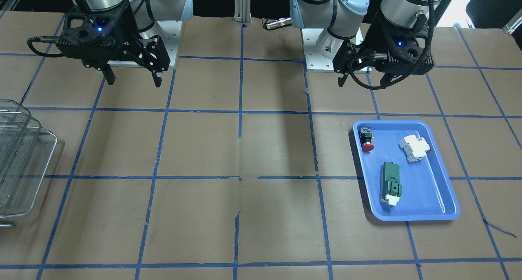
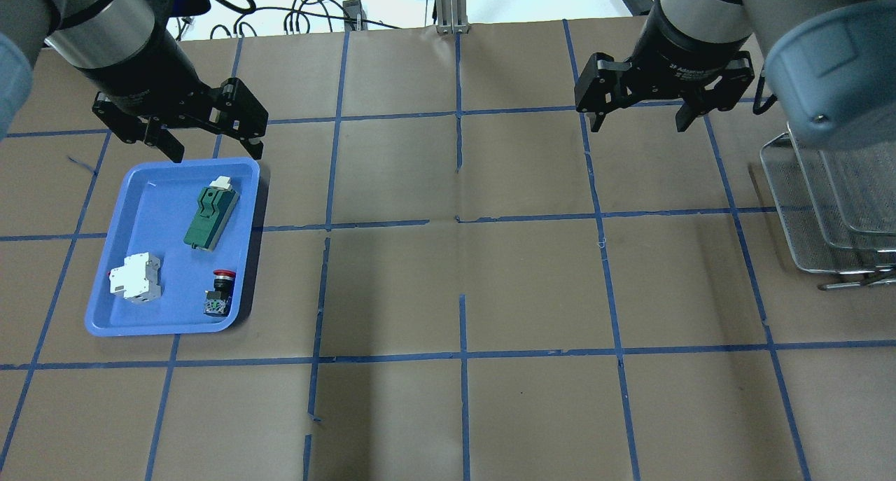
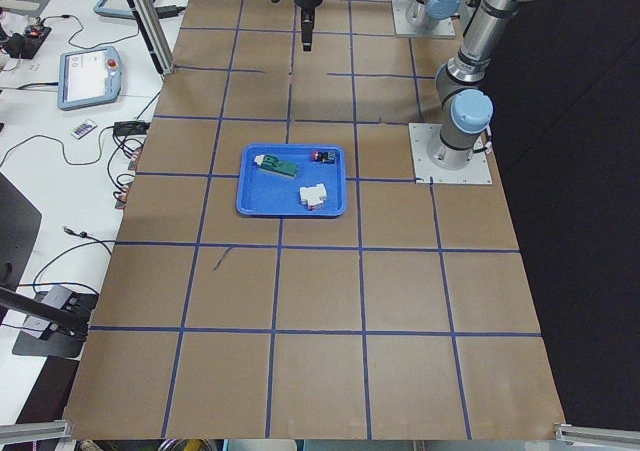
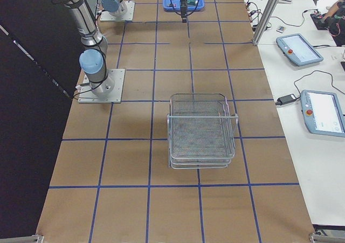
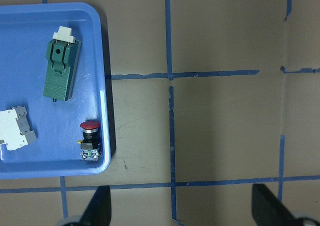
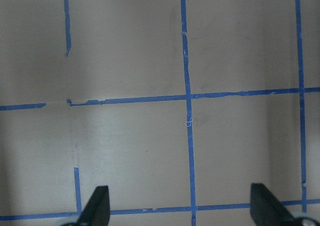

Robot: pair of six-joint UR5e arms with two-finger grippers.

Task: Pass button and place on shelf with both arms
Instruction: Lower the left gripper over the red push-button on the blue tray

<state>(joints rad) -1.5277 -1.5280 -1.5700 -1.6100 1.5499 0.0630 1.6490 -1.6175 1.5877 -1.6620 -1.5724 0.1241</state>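
The red-capped button (image 2: 221, 292) lies on its side in the blue tray's (image 2: 112, 313) near right corner; it also shows in the front view (image 1: 366, 139) and the left wrist view (image 5: 90, 136). My left gripper (image 2: 213, 150) is open and empty, held high over the tray's far edge, well apart from the button. My right gripper (image 2: 640, 124) is open and empty, high over bare table on the other side. The wire-mesh shelf (image 2: 833, 208) stands at the table's right end, also visible in the right exterior view (image 4: 202, 130).
The tray also holds a white breaker block (image 2: 136, 278) and a green terminal block (image 2: 210, 211). Brown paper with a blue tape grid covers the table. Both arm bases sit at the robot's edge (image 1: 326, 56).
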